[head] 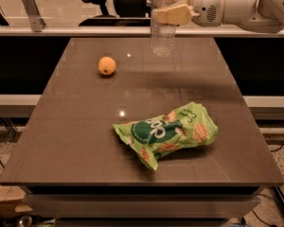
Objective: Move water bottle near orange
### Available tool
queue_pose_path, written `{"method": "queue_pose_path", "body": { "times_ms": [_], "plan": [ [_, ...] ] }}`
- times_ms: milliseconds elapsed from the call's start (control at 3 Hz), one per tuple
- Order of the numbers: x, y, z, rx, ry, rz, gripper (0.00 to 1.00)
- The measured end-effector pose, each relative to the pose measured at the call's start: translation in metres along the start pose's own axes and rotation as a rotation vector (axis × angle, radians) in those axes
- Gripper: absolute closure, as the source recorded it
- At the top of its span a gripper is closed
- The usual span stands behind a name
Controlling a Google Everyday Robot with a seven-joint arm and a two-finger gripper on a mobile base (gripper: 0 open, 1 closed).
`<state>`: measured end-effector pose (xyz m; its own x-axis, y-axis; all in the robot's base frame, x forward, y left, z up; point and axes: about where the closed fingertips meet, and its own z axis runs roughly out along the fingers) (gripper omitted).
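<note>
The water bottle [163, 32] is clear and ribbed, held upright above the far part of the table, its top at the frame's upper edge. My gripper [169, 14] comes in from the upper right on a white arm and is shut on the bottle's upper body. The orange [107, 65] is small and round and lies on the table at the far left, to the left of the bottle and lower in the view, well apart from it.
A green crinkly snack bag [166, 132] lies on the brown table [75, 126] near the front middle. An office chair [104, 4] and a rail stand behind the table's far edge.
</note>
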<state>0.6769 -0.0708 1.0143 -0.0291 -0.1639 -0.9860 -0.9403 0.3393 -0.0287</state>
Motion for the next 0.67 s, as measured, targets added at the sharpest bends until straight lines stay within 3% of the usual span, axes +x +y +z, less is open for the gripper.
{"method": "queue_pose_path", "body": {
  "times_ms": [667],
  "plan": [
    [0.002, -0.010, 0.036, -0.045, 0.003, 0.006, 1.00]
  ]
}}
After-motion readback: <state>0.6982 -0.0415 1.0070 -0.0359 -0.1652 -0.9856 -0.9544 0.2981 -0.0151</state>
